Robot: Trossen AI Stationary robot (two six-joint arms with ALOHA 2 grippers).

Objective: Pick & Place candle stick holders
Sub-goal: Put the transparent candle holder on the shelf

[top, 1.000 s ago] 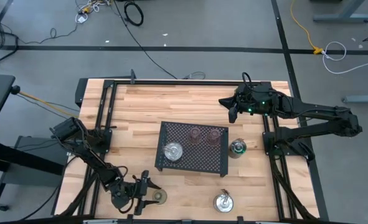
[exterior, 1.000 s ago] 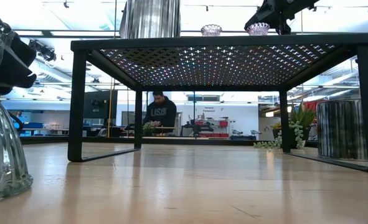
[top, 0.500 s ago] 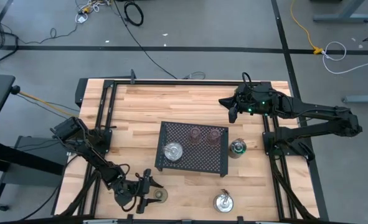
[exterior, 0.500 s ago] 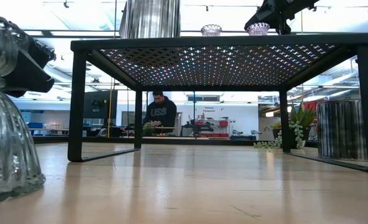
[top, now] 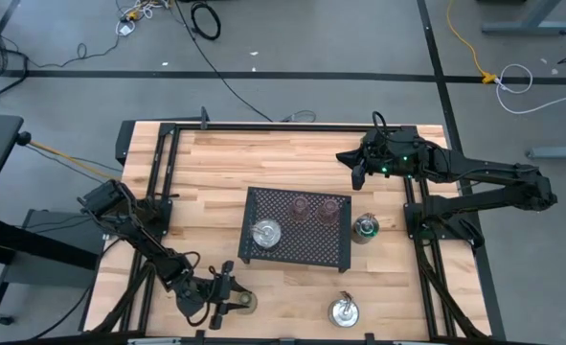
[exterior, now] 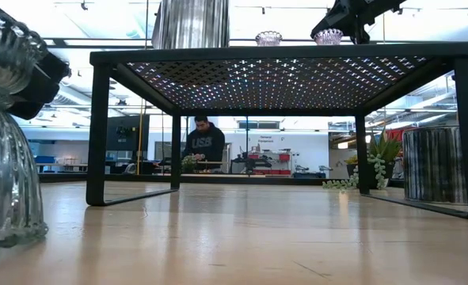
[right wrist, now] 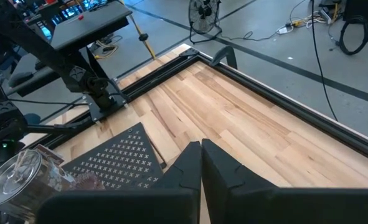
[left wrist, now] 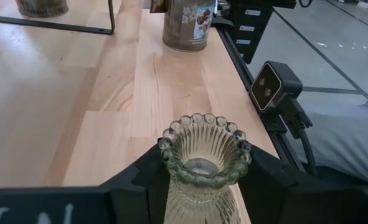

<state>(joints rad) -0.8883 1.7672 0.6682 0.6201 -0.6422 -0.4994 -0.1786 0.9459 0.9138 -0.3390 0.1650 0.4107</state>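
My left gripper (top: pixel 227 299) is at the table's near edge, shut on the olive-green ribbed glass holder (top: pixel 245 303), which also shows in the left wrist view (left wrist: pixel 204 152) and at the left of the low view (exterior: pixel 8 142). A black perforated tray (top: pixel 297 247) stands mid-table. On it stand one silver holder (top: pixel 264 232) and two pink holders (top: pixel 300 206) (top: pixel 328 209). A second silver holder (top: pixel 365 227) stands right of the tray. A third (top: pixel 344 310) stands near the front edge. My right gripper (top: pixel 357 172) is shut and empty at the far right. My left gripper pinches the olive-green holder between its two fingers (left wrist: pixel 147 183), which stand on either side of the neck just under the beaded rim (left wrist: pixel 171 144). The fingers come level from the table's left. The holder stands upright; whether its base (exterior: pixel 12 233) is clear of the table I cannot tell.
The tray stands on thin black legs (exterior: pixel 99 134) with open room beneath it. A small green plant (exterior: pixel 382 150) sits in the room beyond the table. A camera (left wrist: pixel 273 87) is mounted at the near edge. A person (exterior: pixel 204 142) stands in the room beyond.
My left gripper has gone a little toward the table's right, up to the olive-green holder. In the low view the holder has shifted slightly sideways and now sits a little higher in the picture. My right arm has kept still.
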